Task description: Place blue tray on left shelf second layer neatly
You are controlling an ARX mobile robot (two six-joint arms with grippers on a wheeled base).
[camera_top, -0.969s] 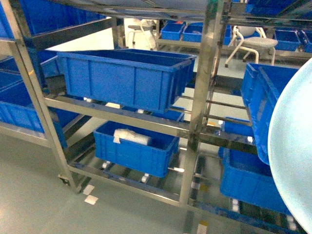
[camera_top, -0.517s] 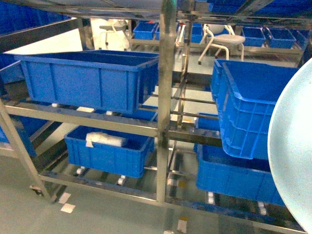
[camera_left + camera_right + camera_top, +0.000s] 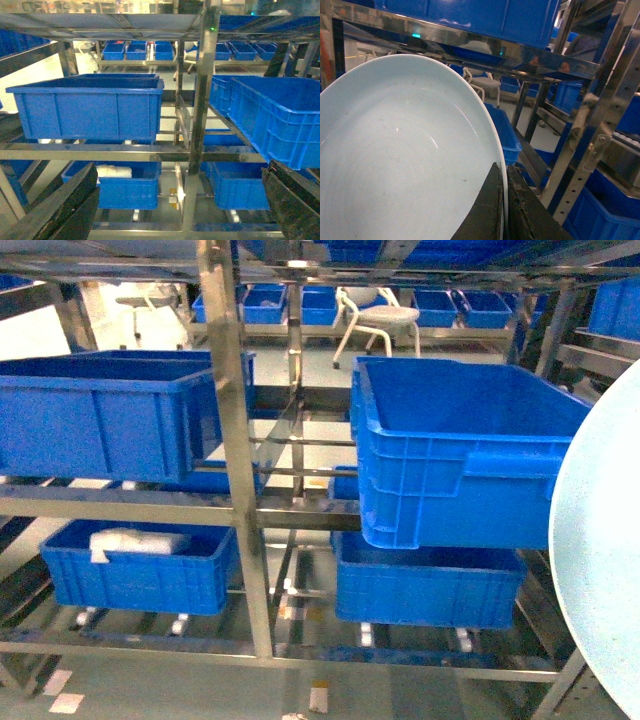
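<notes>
Currently, left shelf second layer (image 3: 130, 502) is carrying a blue crate (image 3: 100, 425), leaving little free rail. Left gripper (image 3: 180, 200) is hanging spread wide and empty, facing the rack. Right gripper (image 3: 503, 207) is pinching the blue tray (image 3: 405, 160) by its rim, holding it on edge at far right, probably to slide it in flat later.

Glossy smooth blue tray (image 3: 405, 160); mirror-bright steel rack (image 3: 228, 440)
</notes>
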